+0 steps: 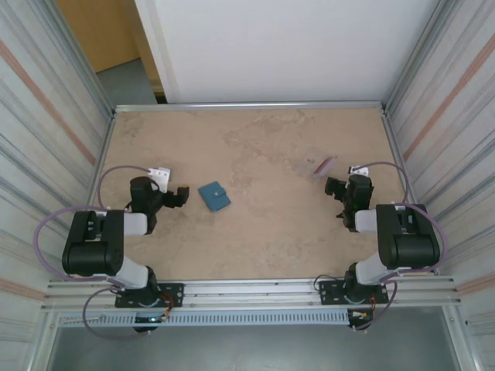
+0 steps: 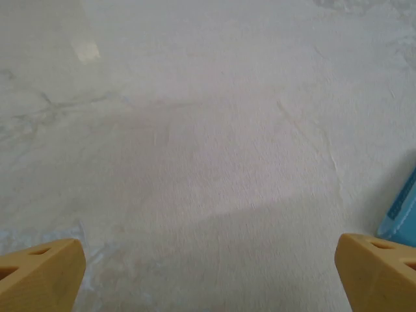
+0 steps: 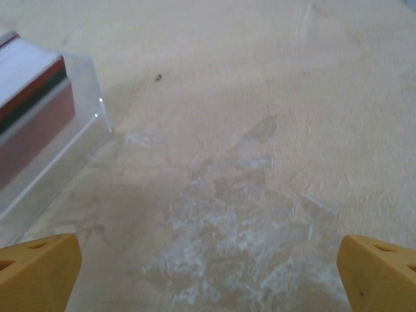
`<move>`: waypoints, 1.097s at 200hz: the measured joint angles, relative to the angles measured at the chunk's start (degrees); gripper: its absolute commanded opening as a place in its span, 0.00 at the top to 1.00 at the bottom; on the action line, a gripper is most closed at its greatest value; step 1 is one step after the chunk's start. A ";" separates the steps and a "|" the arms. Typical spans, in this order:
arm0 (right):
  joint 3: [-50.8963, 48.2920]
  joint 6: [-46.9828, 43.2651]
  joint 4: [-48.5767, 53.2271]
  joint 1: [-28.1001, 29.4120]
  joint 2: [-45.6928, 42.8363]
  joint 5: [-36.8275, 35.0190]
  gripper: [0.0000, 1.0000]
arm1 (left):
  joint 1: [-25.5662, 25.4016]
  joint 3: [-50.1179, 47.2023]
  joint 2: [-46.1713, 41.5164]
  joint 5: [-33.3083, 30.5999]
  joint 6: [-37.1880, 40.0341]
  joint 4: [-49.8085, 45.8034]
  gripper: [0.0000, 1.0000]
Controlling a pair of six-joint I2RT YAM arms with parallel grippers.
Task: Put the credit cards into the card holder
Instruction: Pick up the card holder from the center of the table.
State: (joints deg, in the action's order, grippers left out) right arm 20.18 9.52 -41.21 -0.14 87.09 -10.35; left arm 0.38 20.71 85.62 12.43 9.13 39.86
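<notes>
The teal-blue card holder (image 1: pixel 214 195) lies shut on the table left of centre; its edge shows at the right border of the left wrist view (image 2: pixel 403 211). My left gripper (image 1: pixel 179 196) stands open just to its left, with bare table between its yellow fingertips (image 2: pixel 42 273). The credit cards (image 3: pixel 32 114), a red-faced stack, stand on edge inside a clear plastic case (image 3: pixel 71 140), seen small at the right of the table (image 1: pixel 326 164). My right gripper (image 1: pixel 335 188) is open just in front of the case, holding nothing, its fingertips (image 3: pixel 377 270) wide apart.
The tan table (image 1: pixel 263 147) is bounded by a metal rail in front (image 1: pixel 255 290) and ribbed side walls (image 1: pixel 54 139). Both arm bases sit at the near edge. Whitish scuff marks (image 3: pixel 227 221) cover the surface under the right gripper.
</notes>
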 measured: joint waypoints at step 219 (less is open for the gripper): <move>0.72 -1.25 -5.11 -0.37 0.61 0.17 0.01 | -1.64 1.60 1.29 -8.28 -3.43 5.40 0.01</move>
State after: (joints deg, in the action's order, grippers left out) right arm 20.91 8.27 -46.33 -0.51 87.70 -10.17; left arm -1.26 22.31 86.91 4.14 5.69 45.25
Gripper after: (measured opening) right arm 0.994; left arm 0.986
